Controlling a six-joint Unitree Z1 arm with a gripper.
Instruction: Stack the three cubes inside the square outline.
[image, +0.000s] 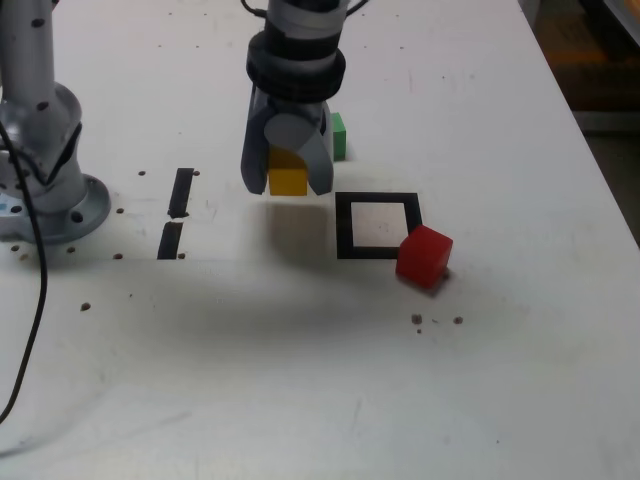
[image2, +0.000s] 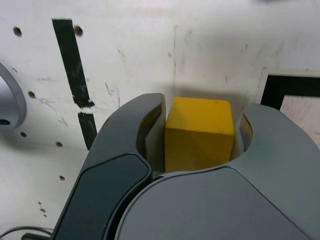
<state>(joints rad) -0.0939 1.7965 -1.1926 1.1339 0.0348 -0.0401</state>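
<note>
Going left to right in the exterior view, clock directions taken from the yellow cube: two black tape strips (image: 181, 192) sit around 9 o'clock, nothing to do with the stack. Then the gripper (image: 288, 180), pinching the yellow cube (image: 288, 184) between its fingers, apparently off the table (image: 250, 350) judging by the shadow. Green cube (image: 339, 137) is at about 1 o'clock, partly behind the gripper. Square outline (image: 345, 226) is at 4, and the red cube (image: 424, 256) is out past it, right by the outline's own 4 o'clock corner (skewed, and annoyingly close).

If yellow's going down as the base, I'd carry it level toward 4 o'clock, high enough to clear stuff, then square its sides to the tape before lowering. Come straight down, let it seat flat, open gently and back straight up. Watch the finger on red's side; it could nudge that cube. And centre it carefully, since the other two would ride on it.
</note>
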